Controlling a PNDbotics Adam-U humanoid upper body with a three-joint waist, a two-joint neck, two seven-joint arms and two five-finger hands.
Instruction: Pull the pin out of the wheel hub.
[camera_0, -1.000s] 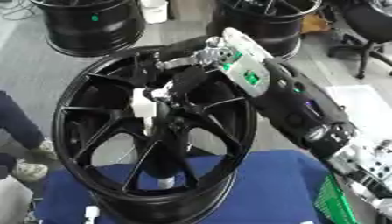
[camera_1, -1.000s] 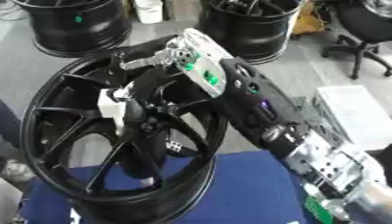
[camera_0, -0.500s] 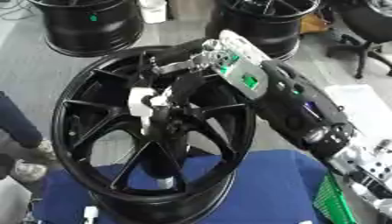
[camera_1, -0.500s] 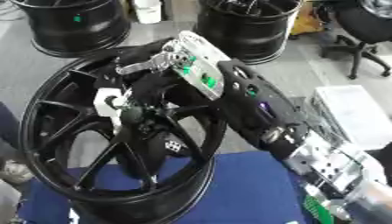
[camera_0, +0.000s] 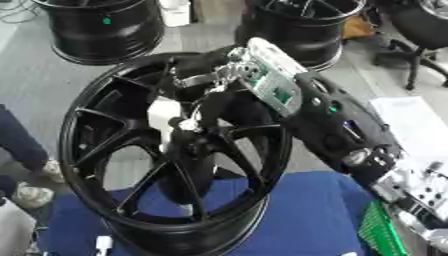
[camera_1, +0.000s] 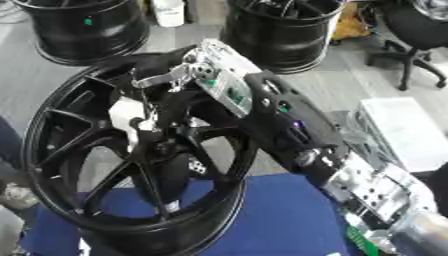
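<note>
Blue table cover (camera_0: 306, 215) bears wheel hub (camera_0: 166, 150); grey floor (camera_0: 52, 75) beyond.

The wheel hub (camera_0: 166, 150) in the middle of my frame looks like painted metal, black with a soft gloss that catches light along the spokes and rim. The pin (camera_0: 163, 115) at its centre reads as white, smooth, plastic-like. My right hand (camera_0: 210, 80), reaching in from the lower right, shows bright silvery metal linkages, and behind it a pale glossy cover with green patches. The arm's black shell looks like smooth, shiny plastic. Along the bottom of the frame, the blue cloth (camera_0: 306, 220) is matt and soft. The floor (camera_0: 35, 80) at upper left is grey and dull.
</note>
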